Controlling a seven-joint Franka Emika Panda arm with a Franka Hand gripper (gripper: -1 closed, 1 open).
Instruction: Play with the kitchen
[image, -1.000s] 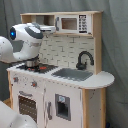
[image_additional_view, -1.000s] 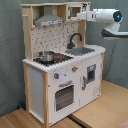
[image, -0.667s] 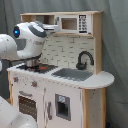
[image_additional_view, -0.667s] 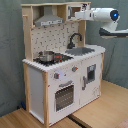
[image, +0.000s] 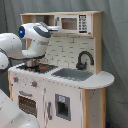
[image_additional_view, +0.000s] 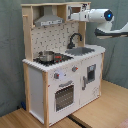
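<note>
At the top shelf of the kitchen (image_additional_view: 62, 65), I hold the arm (image_additional_view: 97, 15) level, its forward end reaching toward the upper compartment beside the grey hood (image_additional_view: 48, 20), probably to explore the toy microwave (image: 75, 23) mounted there. The kitchen stands upright on a wooden floor (image_additional_view: 100, 112) against a grey curtain (image_additional_view: 10, 50), central in both exterior views. A metal pot (image_additional_view: 46, 56) sits on the stovetop; the black faucet (image: 84, 59) arches over the sink (image: 72, 74). The gripper itself is hard to make out: in both exterior views its white end reaches toward the toy microwave and merges with it, so I cannot tell its state.
</note>
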